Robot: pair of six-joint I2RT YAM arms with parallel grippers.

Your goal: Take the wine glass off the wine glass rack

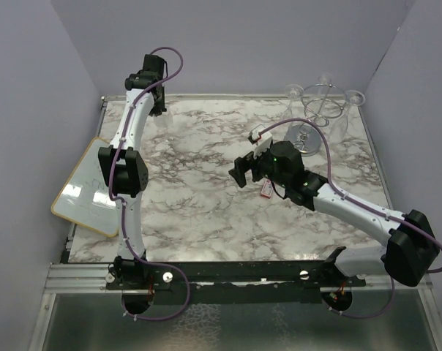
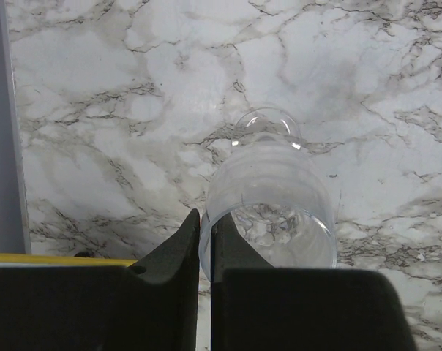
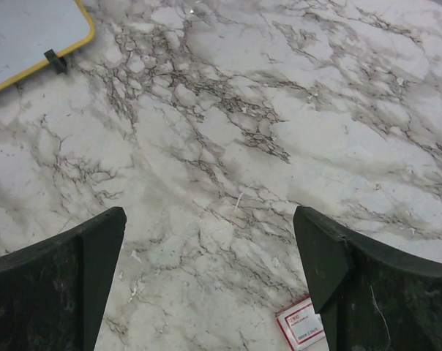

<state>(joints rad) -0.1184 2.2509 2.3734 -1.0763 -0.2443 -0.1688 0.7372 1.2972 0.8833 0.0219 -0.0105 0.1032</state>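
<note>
In the left wrist view my left gripper [image 2: 205,216] is shut on the rim of a clear wine glass [image 2: 268,190], one finger inside the bowl and one outside; its round foot [image 2: 265,124] shows beyond over the marble. In the top view this gripper [image 1: 159,108] is at the far back left, and the glass shows faintly there. The wire wine glass rack [image 1: 317,102] stands at the back right with clear glasses [image 1: 292,93] on its ring. My right gripper [image 1: 241,174] [image 3: 210,219] is open and empty over the table's middle.
A white board with a yellow frame [image 1: 85,186] lies over the table's left edge; it also shows in the right wrist view [image 3: 23,29]. A small red-and-white tag [image 3: 301,325] lies under the right gripper. Grey walls close in the back and sides.
</note>
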